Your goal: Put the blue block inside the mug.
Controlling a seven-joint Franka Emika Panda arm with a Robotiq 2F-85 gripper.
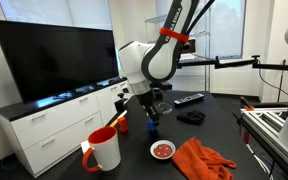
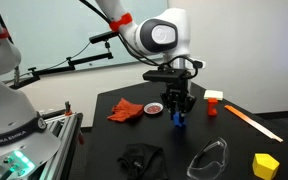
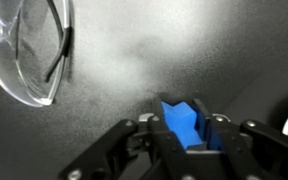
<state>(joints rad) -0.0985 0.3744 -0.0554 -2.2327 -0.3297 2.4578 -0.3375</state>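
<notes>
The gripper [image 3: 184, 132] points down at the table, and its two fingers pinch the blue block [image 3: 182, 113] between them. In both exterior views the block [image 1: 152, 127] hangs low, close to the dark table [image 2: 234, 140]. I cannot tell if it touches the table.

The mug [image 1: 106, 150] stands upright off to one side of the gripper [image 1: 151, 117], well apart from it, with its open top facing up. A small white bowl [image 1: 162, 150] is on the other side. I think the block must go up, then sideways over the mug [image 2: 214, 100], then drop in.
</notes>
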